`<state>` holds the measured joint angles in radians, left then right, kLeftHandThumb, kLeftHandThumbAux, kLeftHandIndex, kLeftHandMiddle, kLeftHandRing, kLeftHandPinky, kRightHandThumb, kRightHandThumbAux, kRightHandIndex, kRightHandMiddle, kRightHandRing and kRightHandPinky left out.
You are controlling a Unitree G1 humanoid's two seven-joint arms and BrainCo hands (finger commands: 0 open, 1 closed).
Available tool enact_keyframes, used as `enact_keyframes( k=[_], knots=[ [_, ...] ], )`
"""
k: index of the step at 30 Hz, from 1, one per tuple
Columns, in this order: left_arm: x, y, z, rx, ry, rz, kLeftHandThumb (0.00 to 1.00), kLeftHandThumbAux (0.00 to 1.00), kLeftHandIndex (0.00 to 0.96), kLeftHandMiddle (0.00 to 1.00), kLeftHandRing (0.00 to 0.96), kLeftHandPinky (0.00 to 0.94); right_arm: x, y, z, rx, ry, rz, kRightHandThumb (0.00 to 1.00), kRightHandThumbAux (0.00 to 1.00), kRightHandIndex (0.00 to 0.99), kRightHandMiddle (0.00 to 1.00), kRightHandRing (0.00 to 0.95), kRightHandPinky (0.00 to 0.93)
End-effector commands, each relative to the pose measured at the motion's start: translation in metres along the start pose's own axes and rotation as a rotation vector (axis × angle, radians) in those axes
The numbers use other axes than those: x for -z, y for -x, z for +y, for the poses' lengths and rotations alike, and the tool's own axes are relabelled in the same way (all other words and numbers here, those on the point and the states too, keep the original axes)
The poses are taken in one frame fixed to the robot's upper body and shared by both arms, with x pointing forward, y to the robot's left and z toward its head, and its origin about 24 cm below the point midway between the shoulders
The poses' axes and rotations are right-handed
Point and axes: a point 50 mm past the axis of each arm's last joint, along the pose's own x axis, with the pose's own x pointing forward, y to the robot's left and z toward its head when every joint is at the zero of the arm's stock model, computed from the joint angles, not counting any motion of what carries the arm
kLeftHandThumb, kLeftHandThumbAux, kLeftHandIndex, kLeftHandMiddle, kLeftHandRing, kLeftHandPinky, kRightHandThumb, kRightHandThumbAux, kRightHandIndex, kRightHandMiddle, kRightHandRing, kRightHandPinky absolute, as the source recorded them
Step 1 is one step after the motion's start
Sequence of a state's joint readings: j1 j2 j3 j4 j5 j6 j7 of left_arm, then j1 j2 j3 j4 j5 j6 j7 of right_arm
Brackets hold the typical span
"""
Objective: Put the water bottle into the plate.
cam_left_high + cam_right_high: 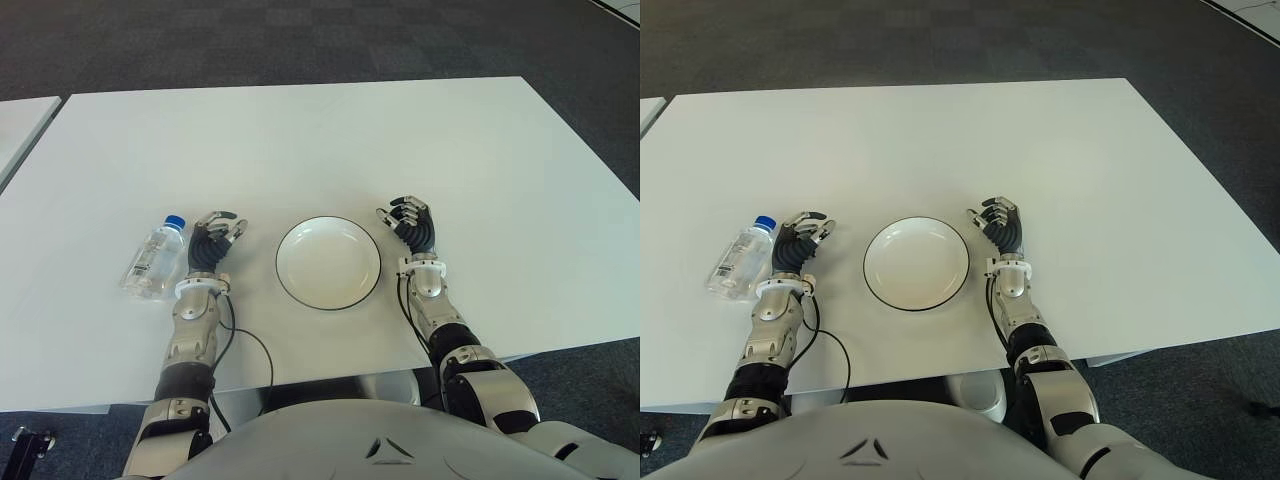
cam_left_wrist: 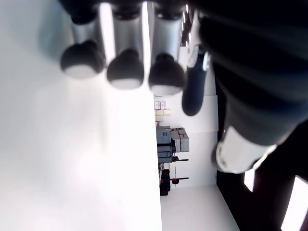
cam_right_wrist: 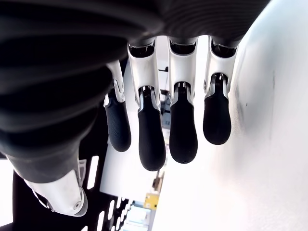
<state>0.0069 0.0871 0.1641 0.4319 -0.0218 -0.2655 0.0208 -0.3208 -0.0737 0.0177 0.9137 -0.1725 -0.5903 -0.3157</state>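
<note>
Still ungrasped, the water bottle [image 1: 155, 261] lies on the tabletop [image 1: 300, 140] just outside the left hand [image 1: 213, 243], both hands loosely curled and empty, right hand [image 1: 412, 224] to the right of the plate [image 1: 328, 262]; grasping it likely comes next.

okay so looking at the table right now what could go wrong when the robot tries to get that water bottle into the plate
The clear plastic water bottle with a blue cap lies on its side on the white table, so it may roll away if the left hand, empty beside it, nudges it. The white black-rimmed plate is shallow and round, so the bottle could roll back out or overhang its rim. The right hand shows empty to the right of the plate.
</note>
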Motion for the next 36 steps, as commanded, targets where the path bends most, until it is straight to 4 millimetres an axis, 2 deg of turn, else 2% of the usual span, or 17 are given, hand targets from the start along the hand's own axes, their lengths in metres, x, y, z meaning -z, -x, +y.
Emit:
enact_keyframes(
  k=[1, 11, 18, 22, 28, 31, 36],
  knots=[
    [0.02, 0.01, -0.001, 0.016, 0.004, 0.108, 0.7, 0.722, 0.438, 0.878, 0.868, 0.863, 0.007, 0.006, 0.001, 0.001, 0.004, 0.033, 0.708, 0.728, 0.433, 0.625, 0.641, 0.639],
    [0.01, 0.012, -0.004, 0.019, -0.008, 0.061, 0.701, 0.723, 0.438, 0.876, 0.868, 0.863, 0.007, 0.006, 0.0, 0.0, 0.003, 0.033, 0.708, 0.728, 0.433, 0.622, 0.64, 0.638],
    [-0.017, 0.021, -0.011, -0.003, -0.117, -0.067, 0.703, 0.722, 0.438, 0.89, 0.883, 0.88, 0.007, 0.006, 0.0, -0.008, 0.009, 0.031, 0.708, 0.728, 0.433, 0.622, 0.639, 0.619],
    [-0.022, 0.025, -0.01, -0.031, -0.239, -0.113, 0.704, 0.72, 0.438, 0.88, 0.873, 0.852, 0.007, 0.006, 0.0, -0.013, 0.011, 0.033, 0.708, 0.728, 0.433, 0.623, 0.639, 0.626],
    [-0.052, 0.045, -0.011, -0.072, -0.425, -0.248, 0.705, 0.72, 0.438, 0.866, 0.863, 0.847, 0.008, 0.005, 0.0, -0.013, 0.008, 0.035, 0.708, 0.728, 0.433, 0.624, 0.638, 0.624],
    [-0.068, 0.053, -0.014, -0.117, -0.58, -0.358, 0.705, 0.72, 0.438, 0.863, 0.862, 0.85, 0.008, 0.005, 0.0, -0.013, 0.005, 0.036, 0.708, 0.728, 0.433, 0.625, 0.639, 0.626],
    [-0.074, 0.056, -0.017, -0.187, -0.723, -0.423, 0.705, 0.721, 0.438, 0.868, 0.866, 0.859, 0.007, 0.005, 0.0, -0.013, 0.005, 0.037, 0.707, 0.729, 0.433, 0.622, 0.638, 0.631]
  ],
)
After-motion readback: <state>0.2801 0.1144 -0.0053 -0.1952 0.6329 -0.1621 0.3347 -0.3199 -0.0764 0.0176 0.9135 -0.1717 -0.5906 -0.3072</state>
